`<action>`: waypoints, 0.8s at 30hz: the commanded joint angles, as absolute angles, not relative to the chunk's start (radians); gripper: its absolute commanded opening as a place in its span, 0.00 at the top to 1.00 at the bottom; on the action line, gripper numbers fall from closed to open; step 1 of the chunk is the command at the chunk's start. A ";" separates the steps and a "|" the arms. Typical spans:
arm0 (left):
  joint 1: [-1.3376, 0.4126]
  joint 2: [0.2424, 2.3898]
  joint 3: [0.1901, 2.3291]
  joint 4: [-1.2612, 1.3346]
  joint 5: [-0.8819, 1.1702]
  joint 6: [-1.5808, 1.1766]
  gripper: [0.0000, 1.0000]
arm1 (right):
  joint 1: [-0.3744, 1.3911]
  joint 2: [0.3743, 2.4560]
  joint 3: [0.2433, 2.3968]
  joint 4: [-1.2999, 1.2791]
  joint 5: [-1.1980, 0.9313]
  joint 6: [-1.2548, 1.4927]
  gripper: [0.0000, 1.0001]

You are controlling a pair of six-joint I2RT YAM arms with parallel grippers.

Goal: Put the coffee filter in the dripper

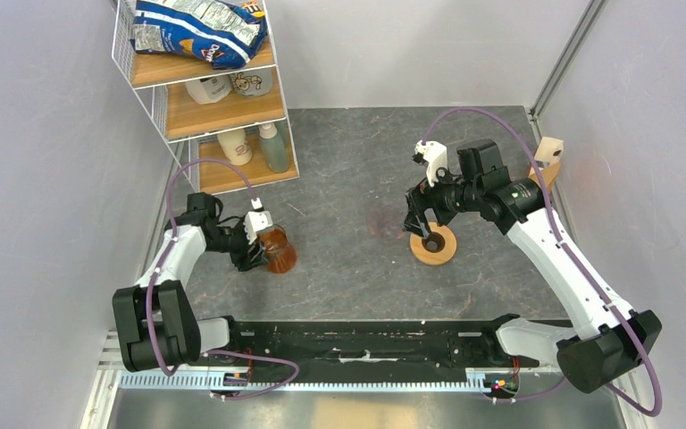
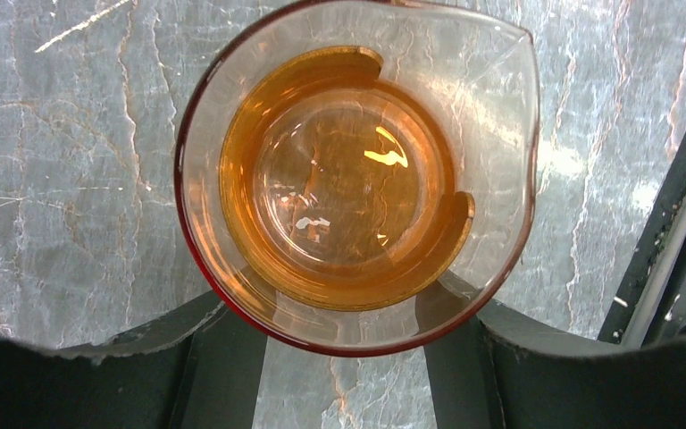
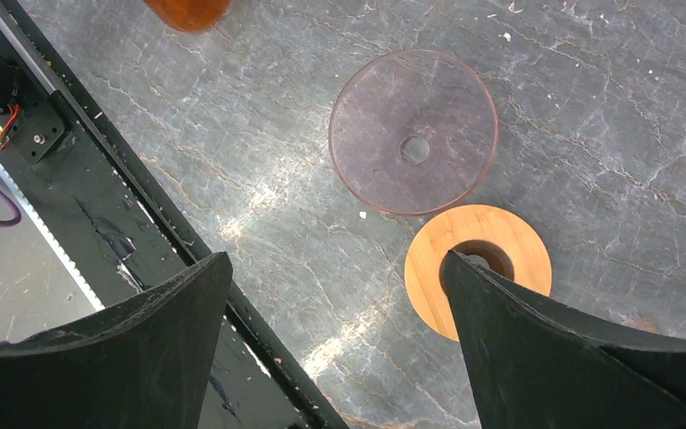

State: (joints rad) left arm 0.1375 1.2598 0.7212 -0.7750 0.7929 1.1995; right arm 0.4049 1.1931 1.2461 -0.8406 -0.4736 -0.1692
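The dripper (image 1: 433, 244), a light-wood ring with a dark hole, lies on the dark stone table right of centre; it also shows in the right wrist view (image 3: 429, 264). My right gripper (image 1: 422, 234) hangs well above it, open and empty (image 3: 337, 259), with one fingertip (image 3: 478, 295) over the ring's hole. My left gripper (image 1: 255, 241) is closing on the amber glass vessel (image 1: 277, 249), its fingers on both sides of the vessel's body (image 2: 344, 179). A tan-brown edge (image 1: 533, 172) shows under the pale wooden stand (image 1: 550, 150); I cannot tell whether it is the coffee filter.
A thin translucent round disc with a small centre hole (image 3: 414, 131) (image 1: 384, 222) lies flat just beside the ring. A wire shelf (image 1: 205, 85) with a chip bag and bottles stands back left. A black rail (image 1: 357, 340) runs along the near edge. Walls close both sides.
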 commanded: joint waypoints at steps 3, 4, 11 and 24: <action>0.074 1.230 0.730 -0.633 0.828 0.949 0.35 | 0.387 1.207 1.299 -0.847 -0.496 -0.191 0.03; 0.064 1.228 0.726 -0.621 0.825 0.929 0.35 | 0.385 1.207 1.299 -0.848 -0.497 -0.193 0.03; -0.046 1.201 0.690 -0.508 0.769 0.799 0.36 | 0.372 1.220 1.295 -0.848 -0.506 -0.199 0.03; -0.293 1.216 0.685 -0.335 0.596 0.499 0.36 | 0.362 1.237 1.286 -0.848 -0.514 -0.204 0.03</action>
State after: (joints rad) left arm -0.2317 1.2201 0.6918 -0.4385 0.6525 0.6525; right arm 0.3683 1.2320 1.2594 -0.8516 -0.4965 -0.1864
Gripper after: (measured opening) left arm 0.644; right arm 0.968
